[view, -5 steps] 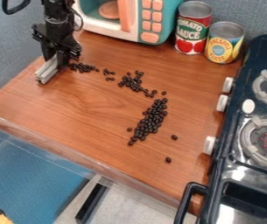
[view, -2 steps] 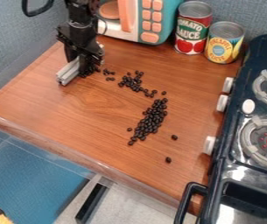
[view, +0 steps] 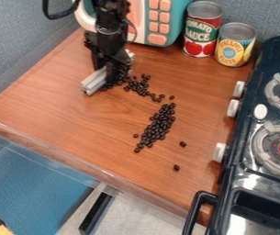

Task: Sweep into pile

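"What has the black robot gripper (view: 112, 73) got?"
"It's pinching a long, pale grey bar (view: 93, 83), low over the brown wooden table (view: 62, 112)."
"Where are the little, round black beans (view: 159, 125)?"
"Some are right by the gripper. More make a bendy line to a long bunch in the middle of the table. Two sit alone near the dark toy stove (view: 243, 142), one closer to the table's front."

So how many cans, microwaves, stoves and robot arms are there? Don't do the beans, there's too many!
Cans: 2
Microwaves: 1
Stoves: 1
Robot arms: 1
Total: 5
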Controlling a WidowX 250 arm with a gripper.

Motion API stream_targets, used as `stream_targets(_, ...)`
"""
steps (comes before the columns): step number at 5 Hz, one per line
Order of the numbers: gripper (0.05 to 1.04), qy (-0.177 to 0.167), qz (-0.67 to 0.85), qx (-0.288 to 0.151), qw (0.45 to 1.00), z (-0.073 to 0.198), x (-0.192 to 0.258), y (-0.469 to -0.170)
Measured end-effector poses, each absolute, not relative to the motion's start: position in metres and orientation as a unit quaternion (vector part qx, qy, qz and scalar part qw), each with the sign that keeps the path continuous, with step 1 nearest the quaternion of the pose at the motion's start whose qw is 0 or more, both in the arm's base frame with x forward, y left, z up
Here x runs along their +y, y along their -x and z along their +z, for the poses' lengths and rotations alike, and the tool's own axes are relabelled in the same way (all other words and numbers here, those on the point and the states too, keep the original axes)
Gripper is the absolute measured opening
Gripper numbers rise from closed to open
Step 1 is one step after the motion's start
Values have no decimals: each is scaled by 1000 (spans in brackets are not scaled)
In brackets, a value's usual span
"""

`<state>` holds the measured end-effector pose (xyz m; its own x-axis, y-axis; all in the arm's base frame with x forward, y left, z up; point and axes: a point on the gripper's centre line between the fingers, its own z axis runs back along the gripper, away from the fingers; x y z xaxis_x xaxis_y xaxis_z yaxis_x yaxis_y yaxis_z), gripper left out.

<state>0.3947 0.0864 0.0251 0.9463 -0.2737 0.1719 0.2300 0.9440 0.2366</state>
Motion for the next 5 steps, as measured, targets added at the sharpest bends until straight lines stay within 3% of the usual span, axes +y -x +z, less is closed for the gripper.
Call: stream_targets(5, 368, -81, -188, -115, 972, 28, 22, -371)
